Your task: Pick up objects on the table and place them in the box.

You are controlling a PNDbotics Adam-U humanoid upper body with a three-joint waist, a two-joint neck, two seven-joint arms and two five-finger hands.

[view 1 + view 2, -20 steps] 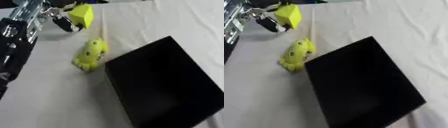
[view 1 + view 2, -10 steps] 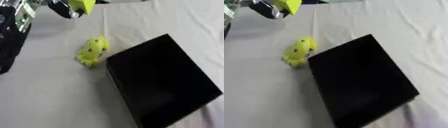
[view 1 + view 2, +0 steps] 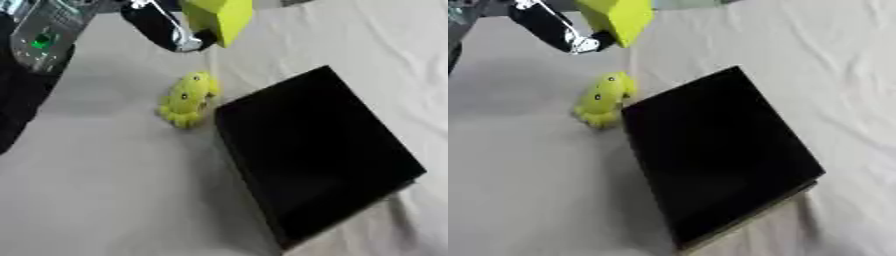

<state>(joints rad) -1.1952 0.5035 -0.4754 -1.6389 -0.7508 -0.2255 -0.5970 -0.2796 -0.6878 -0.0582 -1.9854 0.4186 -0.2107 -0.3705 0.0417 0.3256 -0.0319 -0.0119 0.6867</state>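
A yellow-green angular block (image 3: 219, 17) was grasped in the left hand (image 3: 166, 31) at the upper left, lifted clear for carrying toward the black rectangular box (image 3: 315, 150); a yellow-green soft toy (image 3: 185, 99) lay just beside the box.

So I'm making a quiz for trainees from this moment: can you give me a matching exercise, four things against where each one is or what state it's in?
Things:
1. yellow-green angular block
2. yellow-green soft toy with dark eyes
3. black rectangular box
4. left hand

Places or states:
A. lying on the white cloth just outside the box's left corner
B. held up near the top edge
C. fingers curled on the block
D. closed-topped, set askew, nothing on it

Pairs: 1-B, 2-A, 3-D, 4-C
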